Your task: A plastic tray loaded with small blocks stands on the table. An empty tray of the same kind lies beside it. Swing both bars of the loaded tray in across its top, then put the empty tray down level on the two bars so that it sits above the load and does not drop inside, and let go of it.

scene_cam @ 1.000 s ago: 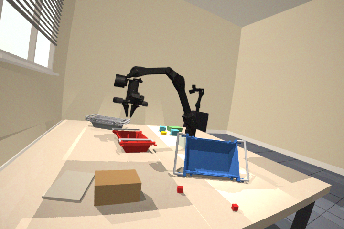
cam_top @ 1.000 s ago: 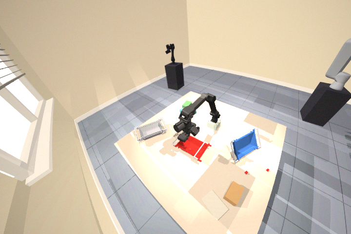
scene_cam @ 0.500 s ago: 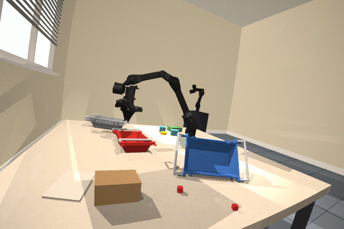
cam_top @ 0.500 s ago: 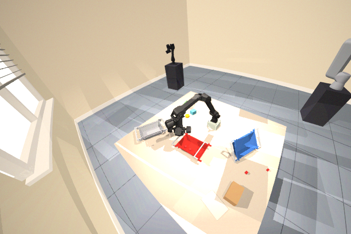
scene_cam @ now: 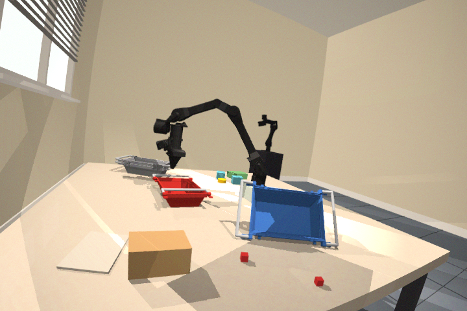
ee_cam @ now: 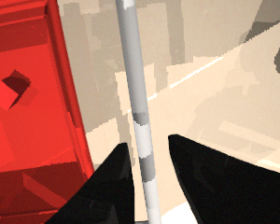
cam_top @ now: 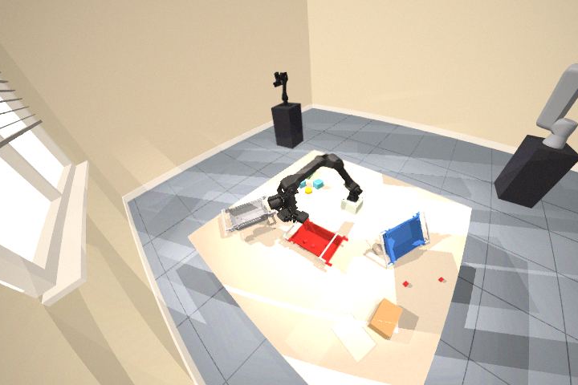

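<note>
The red tray [cam_top: 310, 251] [scene_cam: 184, 201] [ee_cam: 62, 56] stands upright with small red blocks [cam_top: 305, 241] [ee_cam: 5, 94] inside. One wire bar [cam_top: 331, 247] [scene_cam: 184, 190] lies in across its top at the end nearer the exterior camera. The other bar [scene_cam: 173, 175] [ee_cam: 133, 61] is swung out beyond the far end. My gripper [scene_cam: 173, 167] [ee_cam: 148, 147] is part-open and points down above that outer bar. In the wrist view the bar runs between the fingertips, not clasped. The blue tray [cam_top: 404, 241] [scene_cam: 287, 212] is empty and steeply tilted, open side towards the exterior camera, bars out.
A grey tray [cam_top: 249, 217] [scene_cam: 146, 169] stands beyond the red one. An orange box [cam_top: 385, 318] [scene_cam: 159, 254] and a flat white plate [cam_top: 354, 338] [scene_cam: 93, 253] lie near the exterior camera, with two loose red cubes [scene_cam: 244, 256] [scene_cam: 318, 281]. Cyan blocks [cam_top: 318, 184] [scene_cam: 237, 179] lie at the back.
</note>
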Available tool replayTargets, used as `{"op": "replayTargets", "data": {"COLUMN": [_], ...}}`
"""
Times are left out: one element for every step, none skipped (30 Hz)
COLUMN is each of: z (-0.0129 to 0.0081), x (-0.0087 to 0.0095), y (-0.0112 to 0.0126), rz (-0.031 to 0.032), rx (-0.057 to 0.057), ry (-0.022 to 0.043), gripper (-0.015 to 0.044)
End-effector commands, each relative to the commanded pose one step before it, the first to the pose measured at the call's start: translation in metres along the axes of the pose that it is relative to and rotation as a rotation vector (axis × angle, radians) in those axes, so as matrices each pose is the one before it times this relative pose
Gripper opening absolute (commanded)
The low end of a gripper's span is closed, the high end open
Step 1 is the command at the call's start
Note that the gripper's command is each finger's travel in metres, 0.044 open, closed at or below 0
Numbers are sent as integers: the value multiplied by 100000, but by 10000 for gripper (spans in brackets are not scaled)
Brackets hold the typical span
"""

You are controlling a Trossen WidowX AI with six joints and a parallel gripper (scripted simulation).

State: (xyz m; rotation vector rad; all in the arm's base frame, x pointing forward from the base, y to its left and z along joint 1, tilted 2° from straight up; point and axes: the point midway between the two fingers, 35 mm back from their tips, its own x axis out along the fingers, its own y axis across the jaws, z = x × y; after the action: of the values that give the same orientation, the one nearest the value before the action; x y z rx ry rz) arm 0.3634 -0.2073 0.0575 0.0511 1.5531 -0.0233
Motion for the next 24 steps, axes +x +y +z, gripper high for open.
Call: {"op": "replayTargets", "data": {"z": [-93,13,8,2,-4,-11,-17,-23,-29,-27,-18,-6,0,0,6,9,11,7,2,-5,-5,-2,0,1], "x": [1372,456,467,471,472,472,472,472,469,368,223,74,0,0,-144,-242,-362,-388,-448,-503,-308,-197,-163,-159], "y": [-107,-7,-4,-1,2,6,9,12,15,14,9,3,0,0,76,127,192,208,242,275,198,179,196,239], "rz": [-95,0,1,1,1,1,2,2,2,2,1,0,0,0,5,9,14,15,18,20,15,13,15,18], "rx": [938,0,0,0,0,0,0,0,0,0,0,0,0,0,0,0,0,0,0,0,0,0,0,0], "ry": [830,-1,0,0,1,1,2,2,3,3,2,1,0,0,-1,-1,-2,-2,-1,-1,0,0,-1,-1], "gripper": [90,90,90,90,90,90,90,90,90,90,90,90,90,90,90,90,90,90,90,90,90,90,90,90]}}
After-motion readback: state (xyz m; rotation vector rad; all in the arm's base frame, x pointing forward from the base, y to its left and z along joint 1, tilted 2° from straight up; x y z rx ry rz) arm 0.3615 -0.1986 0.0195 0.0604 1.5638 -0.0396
